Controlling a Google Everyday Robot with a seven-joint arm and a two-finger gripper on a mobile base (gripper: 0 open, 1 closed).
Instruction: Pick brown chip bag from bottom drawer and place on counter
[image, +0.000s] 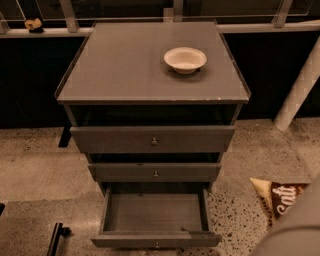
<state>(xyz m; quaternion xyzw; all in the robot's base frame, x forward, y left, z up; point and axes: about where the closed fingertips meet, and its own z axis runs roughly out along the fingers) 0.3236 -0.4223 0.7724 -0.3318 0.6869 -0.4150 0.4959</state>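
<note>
A white bowl (185, 59) is noted on the counter (125, 75), and the bottom drawer (155, 212) is pulled out. The brown chip bag (280, 197) is seen over the floor (40, 170) right of that drawer, partly covered by the arm's pale housing (300, 230). The gripper is shut.

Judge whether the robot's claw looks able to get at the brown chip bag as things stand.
Likely yes, though unsure: the arm shows, lower right. The brown chip bag is outside the open bottom drawer, right beside that arm, nothing else blocking it.
</note>
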